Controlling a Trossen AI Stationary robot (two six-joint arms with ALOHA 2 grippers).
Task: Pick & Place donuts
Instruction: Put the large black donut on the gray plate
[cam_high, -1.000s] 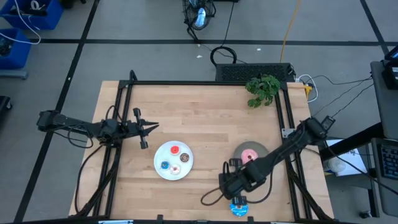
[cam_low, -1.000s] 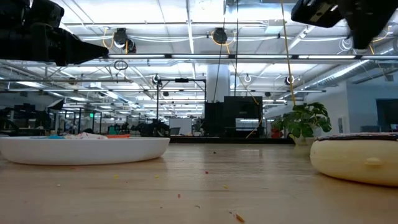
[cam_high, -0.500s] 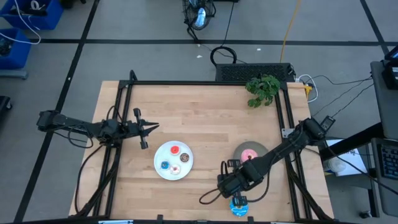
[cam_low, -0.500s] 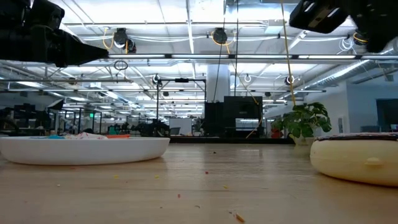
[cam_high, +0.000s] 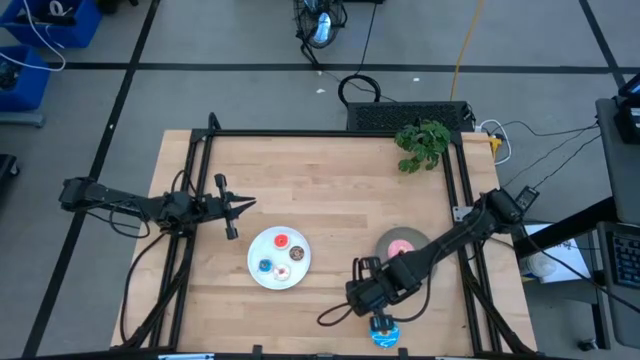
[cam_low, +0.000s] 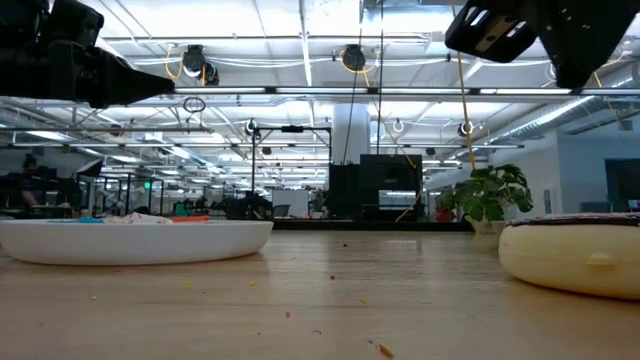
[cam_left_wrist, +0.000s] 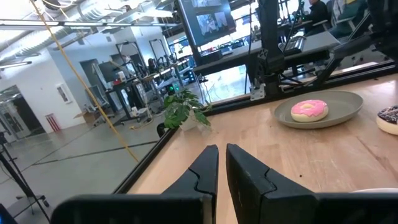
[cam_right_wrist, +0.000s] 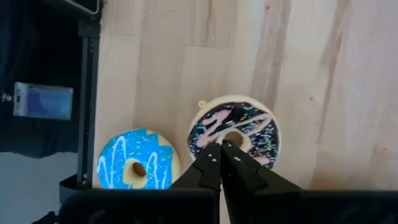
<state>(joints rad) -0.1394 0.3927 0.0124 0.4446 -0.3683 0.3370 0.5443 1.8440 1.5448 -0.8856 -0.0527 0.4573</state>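
Observation:
A chocolate-sprinkled donut and a blue-iced donut lie flat, side by side, on the wood near the table's near edge. My right gripper hangs shut above the chocolate donut, pointing steeply down and clear of it. In the high view my right arm hides the chocolate donut; the blue donut shows. A pink donut lies on the grey plate. Several tiny donuts lie on the white plate. My left gripper waits shut and level at the table's left.
A small potted plant stands at the table's far right. Black frame rails run along the table's left, far and right sides. Bare wood lies between the two plates and across the far half of the table.
My right gripper has turned a little at the wrist above the chocolate donut, staying shut. Nothing on the table has moved.

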